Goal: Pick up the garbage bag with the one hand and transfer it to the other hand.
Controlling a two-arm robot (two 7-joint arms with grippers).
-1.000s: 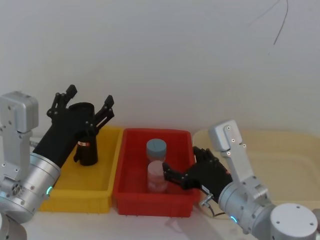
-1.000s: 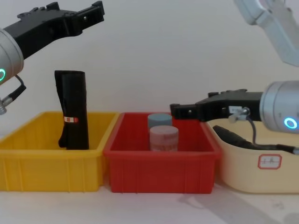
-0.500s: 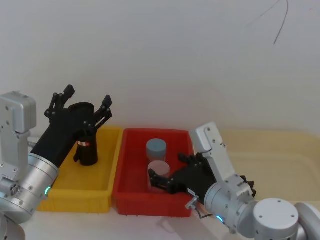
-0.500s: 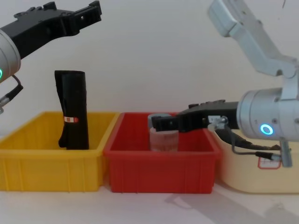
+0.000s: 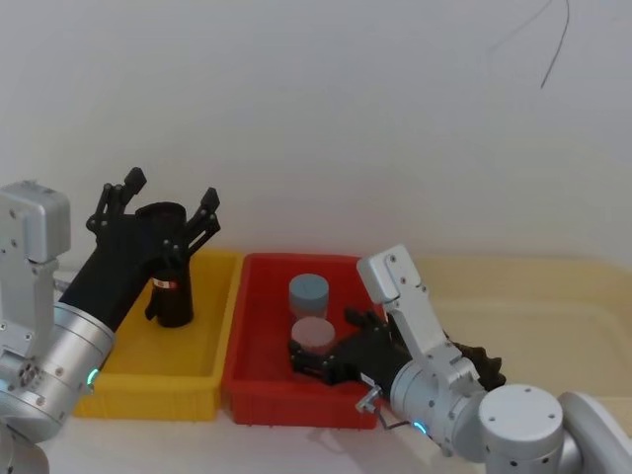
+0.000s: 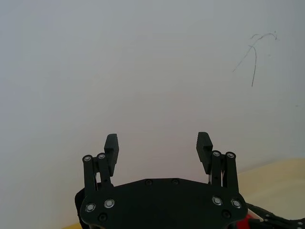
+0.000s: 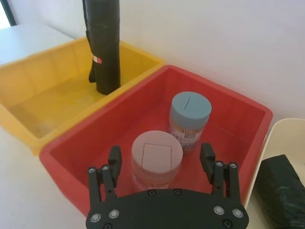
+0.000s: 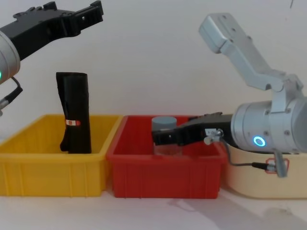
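White wall behind, the garbage bag (image 8: 74,112) stands below the wide-spread left gripper (image 8: 72,17).

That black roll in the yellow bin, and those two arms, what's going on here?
The garbage bag stands upright in the yellow bin, not gripped. The left gripper hangs open above its top. The right gripper is over the red bin, its open fingers either side of the pink jar, with a blue-grey jar behind it. No pickup or handover has happened yet.
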